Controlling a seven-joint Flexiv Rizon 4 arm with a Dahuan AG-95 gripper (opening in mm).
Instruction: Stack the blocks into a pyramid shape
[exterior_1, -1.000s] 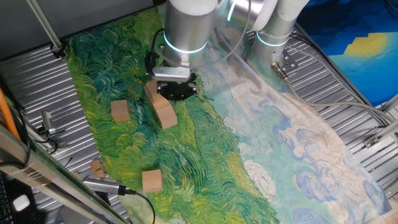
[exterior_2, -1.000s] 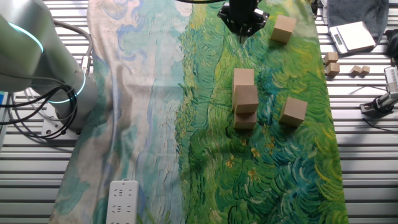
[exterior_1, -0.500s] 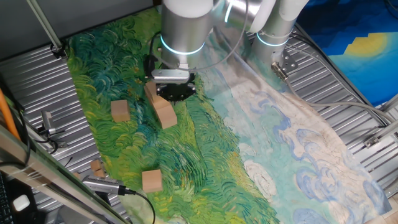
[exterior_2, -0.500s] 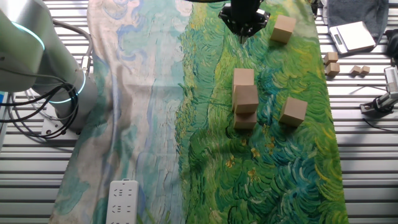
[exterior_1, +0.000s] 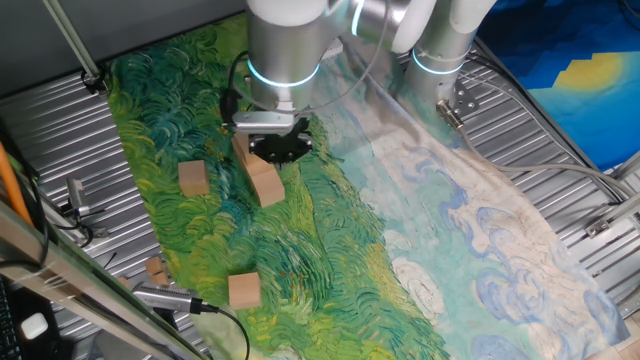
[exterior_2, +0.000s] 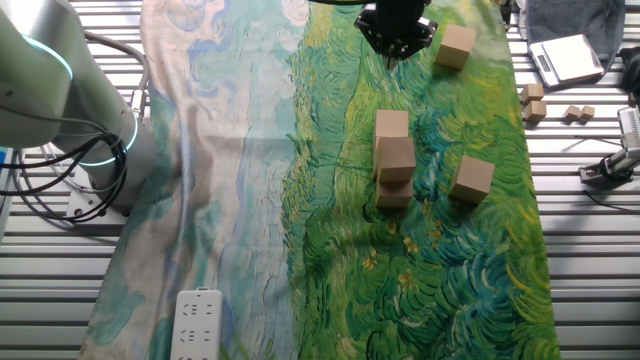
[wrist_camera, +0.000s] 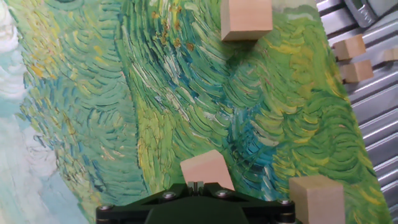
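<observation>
Several tan wooden blocks form a small stack (exterior_2: 396, 158) in the middle of the green cloth; it also shows in one fixed view (exterior_1: 262, 178). One loose block (exterior_2: 471, 178) lies beside the stack, also seen in one fixed view (exterior_1: 193, 178). Another loose block (exterior_2: 457, 45) lies farther off and shows at the top of the hand view (wrist_camera: 246, 17). My gripper (exterior_2: 392, 48) hangs above the cloth between the stack and that far block, with its fingers pressed together and nothing in them. In the hand view my gripper (wrist_camera: 196, 185) is just short of a stack block (wrist_camera: 206, 169).
Small tan scraps (exterior_2: 532, 97) lie on the metal slats past the cloth's edge, near a grey device (exterior_2: 566, 58). A white power strip (exterior_2: 197, 325) lies at the cloth's other end. A second robot base (exterior_2: 60, 110) stands at the side.
My arm has tilted slightly, but my fingertips have stayed in about the same place. The blocks have not moved.
</observation>
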